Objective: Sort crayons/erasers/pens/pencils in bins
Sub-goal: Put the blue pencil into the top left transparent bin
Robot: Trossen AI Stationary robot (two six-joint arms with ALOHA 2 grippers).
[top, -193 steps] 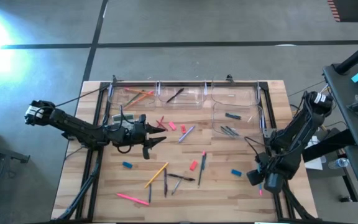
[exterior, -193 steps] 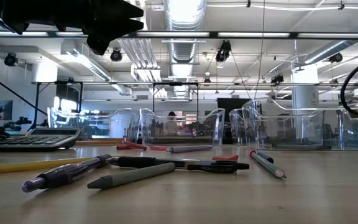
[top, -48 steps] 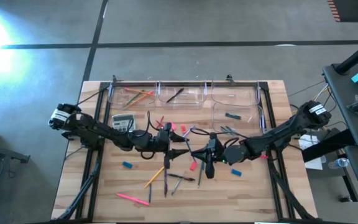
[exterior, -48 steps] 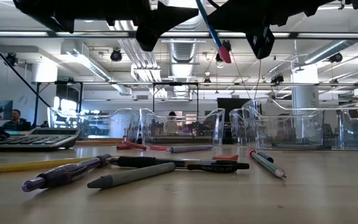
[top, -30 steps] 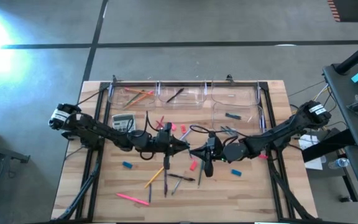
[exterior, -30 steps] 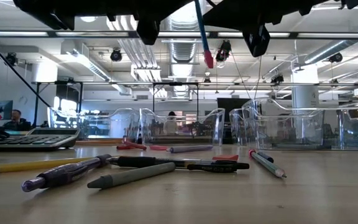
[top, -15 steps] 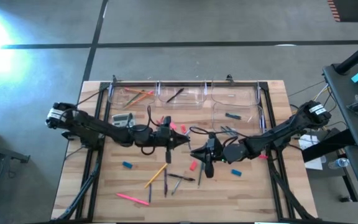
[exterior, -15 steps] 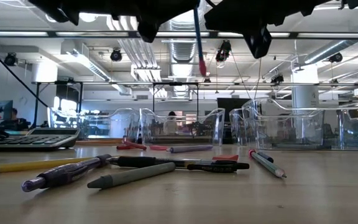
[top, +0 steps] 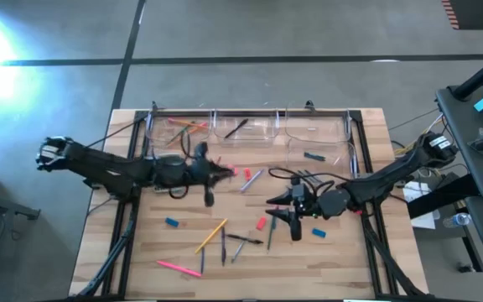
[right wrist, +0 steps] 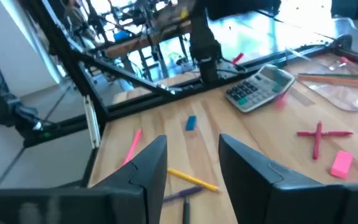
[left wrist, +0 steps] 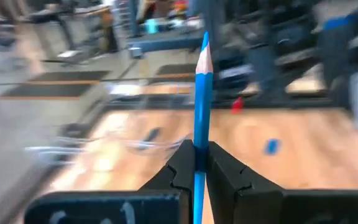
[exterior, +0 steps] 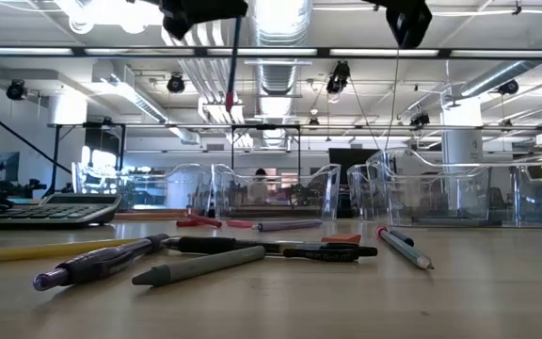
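Presently a thin blue wooden pencil (left wrist: pixel 201 87) is held in the left claw (left wrist: pixel 195 163), whose two dark fingers are pressed shut on the middle of the shaft. The sharpened tip is pointed away from the wrist. Seen from above, this claw (top: pixel 206 178) is placed over the wooden bench (top: pixel 334 260), just beside the grey calculator (top: pixel 163 159) and a little before the row of clear plastic bins (top: pixel 250 127) at the far edge.

The right claw (right wrist: pixel 186 163) is held with its fingers apart and nothing is seen between them. It (top: pixel 285 210) is found near the middle of the bench, well apart from the calculator, above scattered pens and pink erasers (top: pixel 261 223).

The pencil is judged to be light and stiff, so that it will not bend in the grip, but its painted surface is probably smooth and may slip or turn if it is pinched too near one end. A hold near the middle, as now, is considered the safest. The tip is fragile and should not be knocked against a bin wall. The bin with orange and red pencils (top: pixel 184 128), behind the calculator, seems the proper place.
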